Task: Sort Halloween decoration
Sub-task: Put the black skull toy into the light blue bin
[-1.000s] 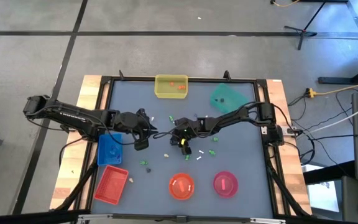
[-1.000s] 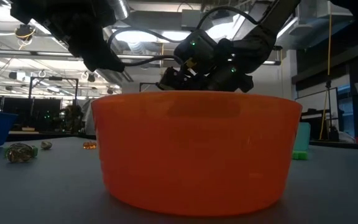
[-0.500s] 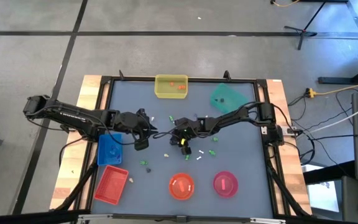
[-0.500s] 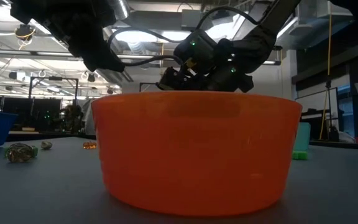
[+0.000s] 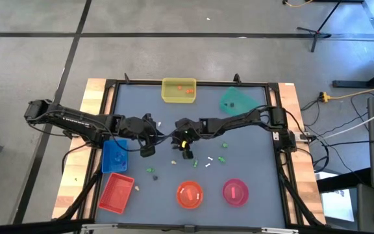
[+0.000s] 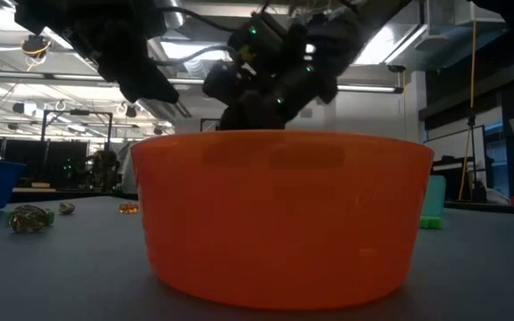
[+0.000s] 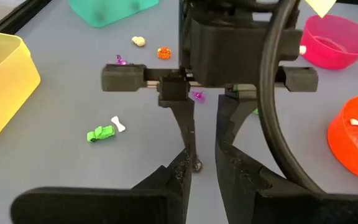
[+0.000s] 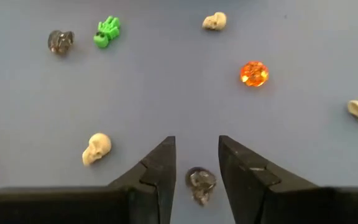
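At mid-table (image 5: pixel 252 140), the right tool (image 8: pixel 194 163) hangs with fingers parted around a dark grey skull trinket (image 8: pixel 199 182) (not gripped), while the left tool (image 7: pixel 201 163) waits nearby, slightly apart, empty.

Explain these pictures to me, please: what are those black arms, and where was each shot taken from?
Two robot arms sort tiny Halloween trinkets on a table. One camera looks down from above, one sits at table level behind an orange bowl, and each wrist carries one. The right pincer stands open around a dark grey skull, not gripping it. The left pincer hangs close by. A beige skull, an orange bead and a green figure lie loose.
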Available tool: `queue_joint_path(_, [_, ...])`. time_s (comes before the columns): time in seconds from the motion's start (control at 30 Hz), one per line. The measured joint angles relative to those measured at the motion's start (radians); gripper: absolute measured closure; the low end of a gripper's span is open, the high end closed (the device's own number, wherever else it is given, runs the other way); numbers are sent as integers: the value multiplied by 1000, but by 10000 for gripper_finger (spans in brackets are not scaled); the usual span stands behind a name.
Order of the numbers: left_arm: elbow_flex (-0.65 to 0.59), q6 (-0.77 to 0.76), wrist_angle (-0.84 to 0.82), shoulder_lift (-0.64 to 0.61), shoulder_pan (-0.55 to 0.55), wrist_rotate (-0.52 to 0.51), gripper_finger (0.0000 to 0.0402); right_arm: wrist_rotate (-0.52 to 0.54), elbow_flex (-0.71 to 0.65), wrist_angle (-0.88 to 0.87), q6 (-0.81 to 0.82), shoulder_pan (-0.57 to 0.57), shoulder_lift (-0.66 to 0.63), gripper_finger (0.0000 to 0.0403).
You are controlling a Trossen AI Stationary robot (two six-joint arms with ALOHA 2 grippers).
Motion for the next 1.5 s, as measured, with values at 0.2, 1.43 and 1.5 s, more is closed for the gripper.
queue_joint_path(0.2, [0, 0, 0, 0, 0, 0, 341, 9, 27, -37, -2, 0, -1, 284])
queue_joint_path(1.43, [0, 0, 2, 0, 1, -1, 341, 43, 30, -95, -3, 1, 92, 282])
queue_joint_path(1.5, [0, 0, 2, 0, 1, -1, 341, 43, 30, -97, -3, 1, 93, 295])
